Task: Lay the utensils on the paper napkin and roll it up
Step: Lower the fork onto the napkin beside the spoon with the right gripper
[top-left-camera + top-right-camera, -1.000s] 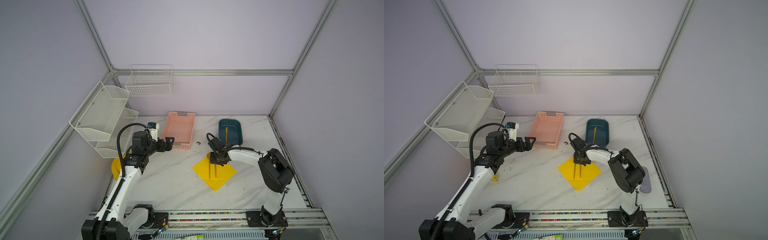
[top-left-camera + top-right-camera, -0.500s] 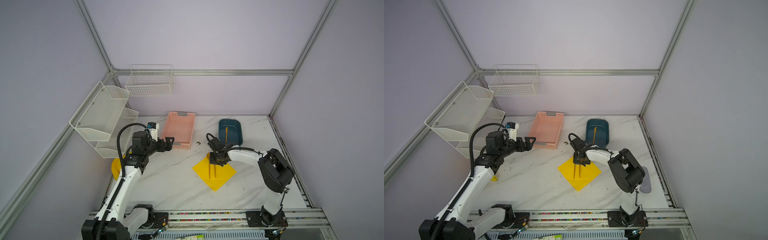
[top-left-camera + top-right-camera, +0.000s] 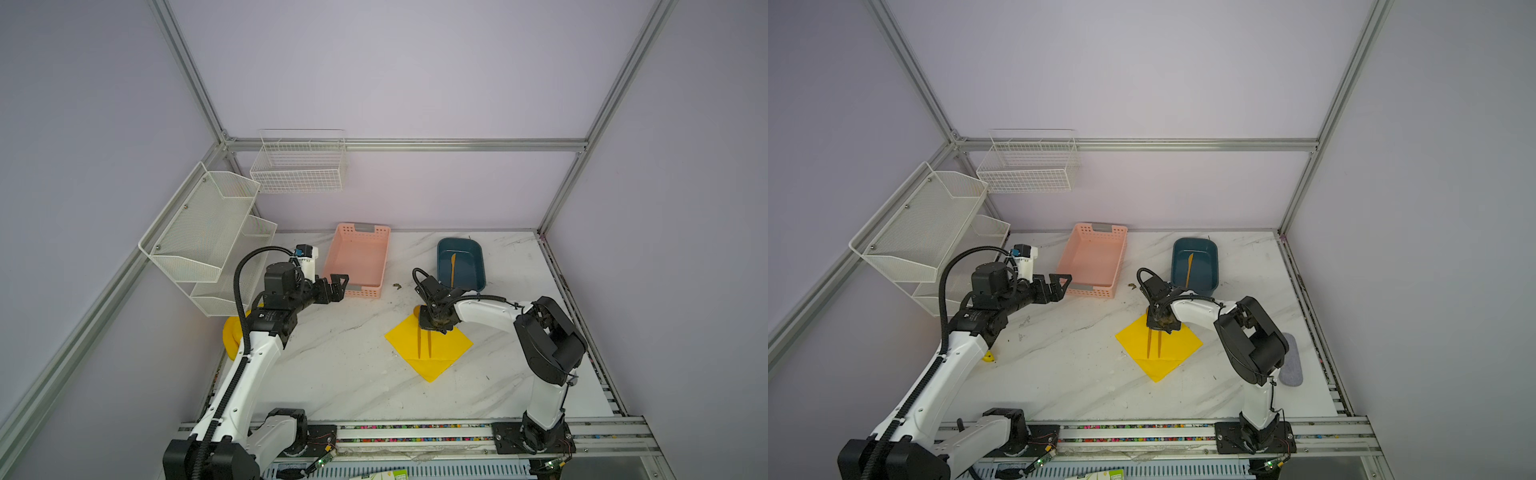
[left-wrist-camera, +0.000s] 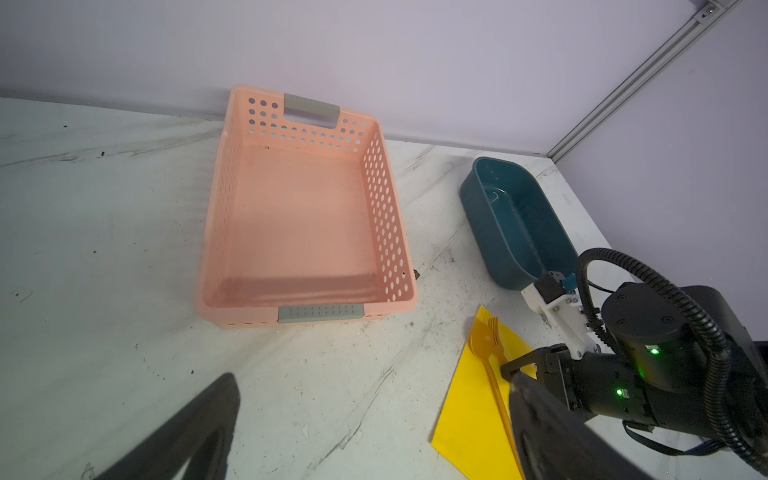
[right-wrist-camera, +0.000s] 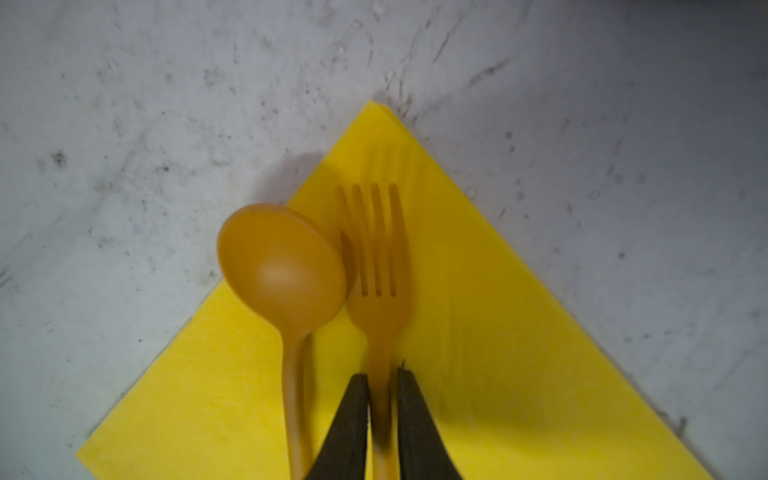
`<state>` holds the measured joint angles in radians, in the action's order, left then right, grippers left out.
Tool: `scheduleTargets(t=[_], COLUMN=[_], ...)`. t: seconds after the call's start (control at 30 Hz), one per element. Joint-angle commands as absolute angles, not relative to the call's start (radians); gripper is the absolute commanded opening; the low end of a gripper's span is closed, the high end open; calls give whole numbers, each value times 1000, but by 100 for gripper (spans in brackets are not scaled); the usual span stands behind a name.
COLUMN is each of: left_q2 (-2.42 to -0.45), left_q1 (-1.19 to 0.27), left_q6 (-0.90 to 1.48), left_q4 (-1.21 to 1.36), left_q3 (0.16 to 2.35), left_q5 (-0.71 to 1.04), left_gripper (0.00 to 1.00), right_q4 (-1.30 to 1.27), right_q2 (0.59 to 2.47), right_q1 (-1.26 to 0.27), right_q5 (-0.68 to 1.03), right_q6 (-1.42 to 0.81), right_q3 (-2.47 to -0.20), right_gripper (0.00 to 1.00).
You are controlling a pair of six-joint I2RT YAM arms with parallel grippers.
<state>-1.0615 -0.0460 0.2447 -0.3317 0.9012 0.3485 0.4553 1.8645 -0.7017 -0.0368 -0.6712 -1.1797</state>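
Over the last second nothing has shifted in the top views: the right gripper (image 5: 382, 376) stays low on the paper napkin (image 5: 478, 332), jaws close astride the fork (image 5: 376, 299) handle (pinching or just freed, I cannot tell). The right wrist view shows the fork heads flat, the spoon (image 5: 282, 270) at its 9 o'clock; from above the gripper hides the fork's head, not all of the spoon's. Only the top views show the knife (image 3: 453, 266), in the blue tub (image 3: 460, 240) at the napkin's 1 o'clock, likely next. The left gripper (image 3: 343, 286) hangs spread, empty

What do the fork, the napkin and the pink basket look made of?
The fork looks plastic: one-piece, dull orange, faintly see-through. The napkin looks like thin matte paper, lying flat with a crease. The basket looks moulded plastic: smooth pink walls, punched holes.
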Motion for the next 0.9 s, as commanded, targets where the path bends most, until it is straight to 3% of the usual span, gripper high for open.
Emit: scheduleTargets(t=[0.0,0.87], left_q2=[-1049,-1049], left_q1=[-35,-31], left_q6=[245,252], left_q4=[-316,-311], left_q3=[873,874], left_q5=[365,376], left_gripper=[100,100], right_q4=[458,472], right_q2=[1852,1845], right_q1=[-711,-729], right_q5=[-46,-46], right_q6=[-707,-735], right_q3=[-1154,-1150], right_gripper=[18,15])
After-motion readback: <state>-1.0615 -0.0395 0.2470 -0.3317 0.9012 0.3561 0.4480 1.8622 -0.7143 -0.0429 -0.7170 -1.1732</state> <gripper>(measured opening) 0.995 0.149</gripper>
